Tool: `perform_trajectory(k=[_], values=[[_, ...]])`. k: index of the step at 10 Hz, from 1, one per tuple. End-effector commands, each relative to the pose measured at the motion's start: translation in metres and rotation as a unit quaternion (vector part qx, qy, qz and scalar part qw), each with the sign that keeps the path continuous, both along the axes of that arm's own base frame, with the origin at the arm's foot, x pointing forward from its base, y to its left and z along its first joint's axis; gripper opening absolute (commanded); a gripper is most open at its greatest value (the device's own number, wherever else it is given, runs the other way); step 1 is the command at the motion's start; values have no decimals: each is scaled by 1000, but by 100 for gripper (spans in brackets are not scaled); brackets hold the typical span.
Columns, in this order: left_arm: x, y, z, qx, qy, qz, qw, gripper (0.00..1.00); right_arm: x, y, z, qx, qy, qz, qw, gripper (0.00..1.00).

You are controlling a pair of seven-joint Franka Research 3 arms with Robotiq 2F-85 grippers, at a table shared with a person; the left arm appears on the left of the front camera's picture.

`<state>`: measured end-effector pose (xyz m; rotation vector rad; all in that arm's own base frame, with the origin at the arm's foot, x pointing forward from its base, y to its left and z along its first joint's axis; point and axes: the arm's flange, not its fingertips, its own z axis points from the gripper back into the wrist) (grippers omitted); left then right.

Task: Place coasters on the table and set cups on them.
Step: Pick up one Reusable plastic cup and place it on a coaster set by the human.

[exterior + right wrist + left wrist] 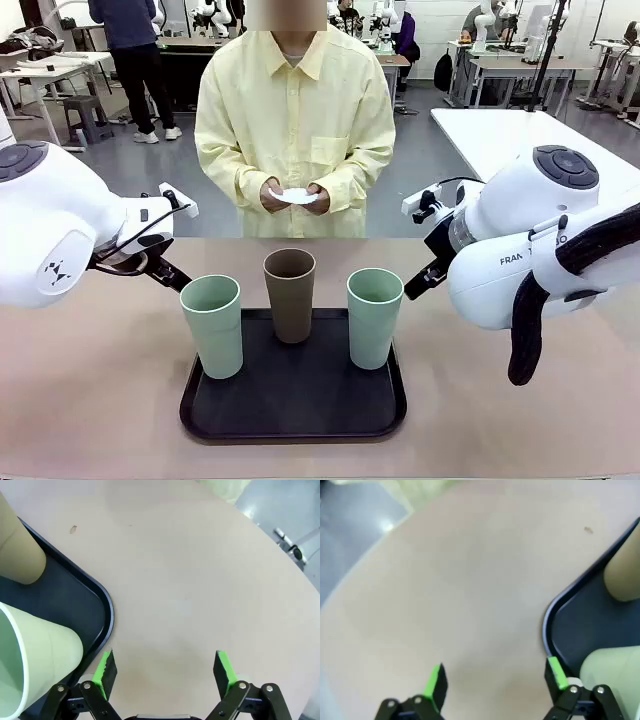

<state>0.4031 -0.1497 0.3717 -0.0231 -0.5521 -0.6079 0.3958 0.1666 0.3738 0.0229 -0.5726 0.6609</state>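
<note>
Three cups stand on a black tray (300, 405): a mint green one (212, 325) at the left, a brown one (290, 293) behind the middle, and a second mint one (374, 316) at the right. Across the table (90, 400), a person holds white coasters (297, 195) in both hands at chest height. My left gripper (496, 677) hangs open over bare table, just left of the tray corner (560, 620) and the left mint cup (612, 667). My right gripper (165, 667) is open over bare table beside the right mint cup (37, 652) and the tray corner.
The beige tabletop stretches free on both sides of the tray and between the tray and the person. A white table (510, 130) stands behind at the right. Another person and other benches are far off.
</note>
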Motion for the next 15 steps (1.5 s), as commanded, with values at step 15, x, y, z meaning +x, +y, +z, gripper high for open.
perform_trajectory(k=[15], values=[[-8, 43, 80, 54, -36, -5, 998, 100, -9, -7, 73, -56, 17, -52, 997, 100]])
